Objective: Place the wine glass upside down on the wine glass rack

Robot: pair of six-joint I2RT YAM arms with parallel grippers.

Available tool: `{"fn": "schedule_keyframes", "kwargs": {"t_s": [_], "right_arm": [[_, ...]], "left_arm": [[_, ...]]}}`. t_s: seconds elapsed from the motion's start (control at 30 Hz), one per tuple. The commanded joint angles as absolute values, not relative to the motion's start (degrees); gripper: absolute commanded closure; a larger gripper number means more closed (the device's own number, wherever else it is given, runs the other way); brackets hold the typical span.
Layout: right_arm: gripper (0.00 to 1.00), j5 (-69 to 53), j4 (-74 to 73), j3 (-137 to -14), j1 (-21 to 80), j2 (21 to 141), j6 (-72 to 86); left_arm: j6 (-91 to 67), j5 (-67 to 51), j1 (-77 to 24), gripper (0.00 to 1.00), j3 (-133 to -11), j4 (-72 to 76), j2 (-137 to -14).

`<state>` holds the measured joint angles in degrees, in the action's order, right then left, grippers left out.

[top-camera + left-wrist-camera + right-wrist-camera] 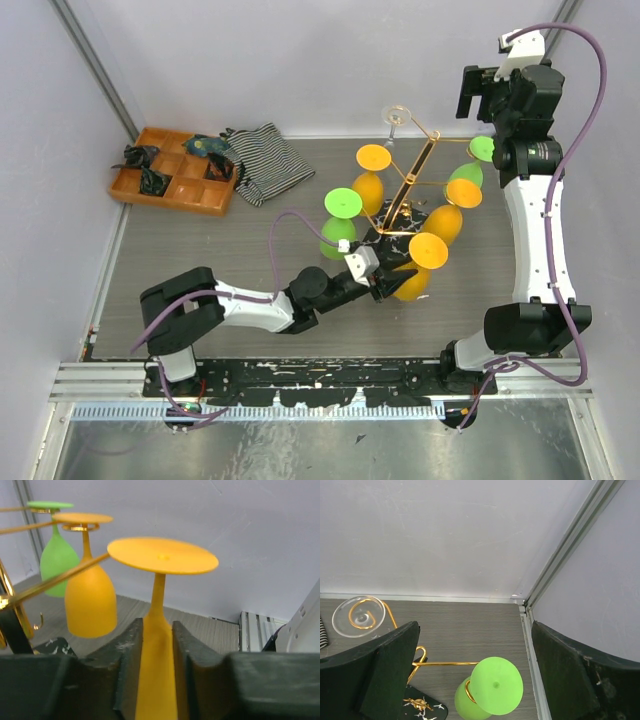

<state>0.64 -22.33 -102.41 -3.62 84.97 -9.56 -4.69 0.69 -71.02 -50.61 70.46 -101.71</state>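
Wine glass (pixel 156 680), orange, sits foot up between the left jaws at the rack's (pixel 415 180) near side, grip impossible to tell; right jaws gape wide beyond the rack

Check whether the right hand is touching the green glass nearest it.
Apart. The right wrist view shows clear gaps between the green glass and both fingers of the open right hand.

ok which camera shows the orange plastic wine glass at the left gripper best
Left wrist: the orange plastic wine glass fills the frame, upside down, bowl between the fingers of the left gripper. Top external shows it small, from above, beside the gold wire rack. Right wrist misses it.
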Motion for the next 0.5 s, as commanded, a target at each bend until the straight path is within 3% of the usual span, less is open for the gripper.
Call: {"fn": "schedule_keyframes", "kwargs": {"t_s": [0.0,0.07,0.3,0.47], "right_arm": [[0.0,0.7,-19.4,-102.3,-3.9,82.5,-9.8],[0.0,0.7,-19.5,-102.3,-3.9,82.5,-9.8],[0.0,0.0,-19.7,-103.3,-3.9,82.9,-9.2],[0.0,-2.1,-20.5,-105.4,-3.9,84.1,-7.5]], "left_arm": [[-3.1,3.0,-71.4,0.56,-47.6,72.7,-99.4],[-2.8,3.5,-71.4,0.5,-46.4,73.0,-98.8],[-1.4,5.5,-72.2,0.52,-41.5,73.1,-95.5],[1.7,6.3,-73.3,0.46,-38.8,69.9,-90.9]]}}
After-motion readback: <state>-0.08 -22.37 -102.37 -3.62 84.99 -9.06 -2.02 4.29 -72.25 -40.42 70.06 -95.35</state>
